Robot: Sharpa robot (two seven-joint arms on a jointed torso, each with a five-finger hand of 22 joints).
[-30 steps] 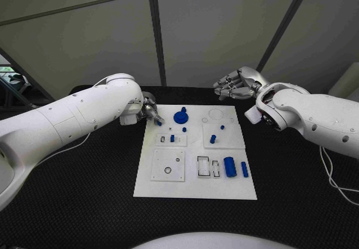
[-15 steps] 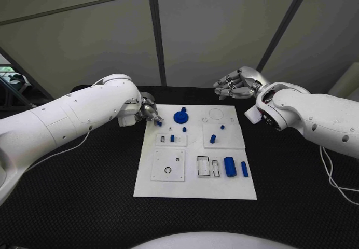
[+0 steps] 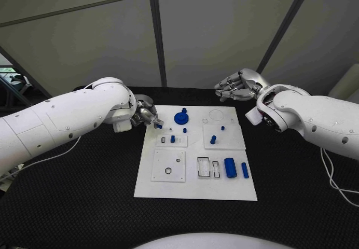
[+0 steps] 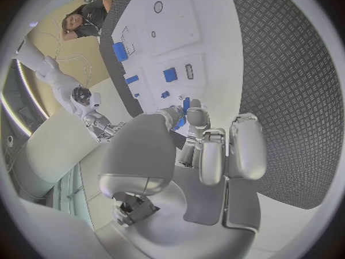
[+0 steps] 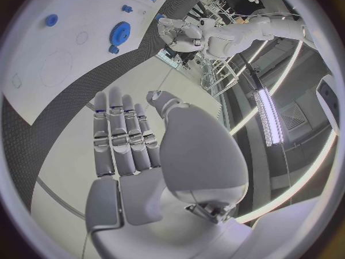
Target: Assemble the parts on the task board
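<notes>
The white task board [image 3: 194, 179] lies in the middle of the black table. My left hand [image 3: 147, 114] hovers at the board's far left corner and pinches a small blue part [image 3: 157, 125] between thumb and fingers; the left wrist view shows that hand [image 4: 209, 149] with the blue part [image 4: 184, 110] at its fingertips above the board [image 4: 215, 40]. A blue gear [image 3: 181, 117] stands on the board just right of it. My right hand [image 3: 235, 86] is raised beyond the board's far edge and holds nothing; its fingers [image 5: 123, 135] are stretched out side by side.
Small blue pegs [image 3: 172, 138] [image 3: 212, 139] stand in the two upper plates. A blue cylinder [image 3: 230, 167] and a blue bar [image 3: 245, 169] lie at the board's right side, next to empty rectangular slots [image 3: 203, 166]. Black mat surrounds the board.
My left arm has swung out to the left, away from the board, and its hand, still pinching the blue part, has risen slightly. The right hand has stayed put.
</notes>
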